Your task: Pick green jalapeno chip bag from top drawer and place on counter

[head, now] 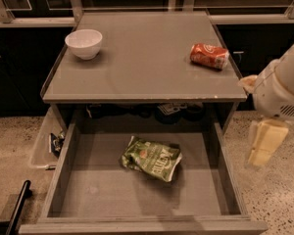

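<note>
My arm (284, 89) shows as a fat, rounded white casing, smooth and faintly glossy, with a patch of fine dark slots (290, 112) on its underside. A small cream tab (247, 82) sticks out of its side. Directly beneath it, at the far right of my view, is the gripper (265, 142), a pale yellow, blocky piece with flat faces and squared edges.
</note>
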Available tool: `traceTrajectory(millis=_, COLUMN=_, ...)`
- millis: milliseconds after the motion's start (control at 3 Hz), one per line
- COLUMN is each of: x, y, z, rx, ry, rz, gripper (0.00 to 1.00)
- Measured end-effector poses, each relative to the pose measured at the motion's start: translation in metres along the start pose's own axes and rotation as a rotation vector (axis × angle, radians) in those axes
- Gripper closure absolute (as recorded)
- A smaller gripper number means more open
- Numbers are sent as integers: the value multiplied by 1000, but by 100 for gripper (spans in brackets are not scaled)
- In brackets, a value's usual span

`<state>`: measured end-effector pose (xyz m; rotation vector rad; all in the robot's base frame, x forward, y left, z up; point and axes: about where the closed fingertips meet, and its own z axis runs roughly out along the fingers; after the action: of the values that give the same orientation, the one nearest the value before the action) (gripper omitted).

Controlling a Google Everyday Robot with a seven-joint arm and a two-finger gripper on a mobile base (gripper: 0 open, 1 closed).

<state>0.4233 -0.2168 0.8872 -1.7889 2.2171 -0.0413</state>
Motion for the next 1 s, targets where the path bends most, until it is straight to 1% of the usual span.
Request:
traceTrajectory(millis=333, x=5, y=14, z=42, rx=-34, ry=-52, rz=-30, gripper=0)
traceTrajectory(millis=667, x=-3, y=33, z=74, rx=-82, ry=-112, rz=-43, gripper=0)
traceTrajectory(millis=1000, x=-3, y=33, z=74, rx=-82, ry=-112, rz=-43, gripper=0)
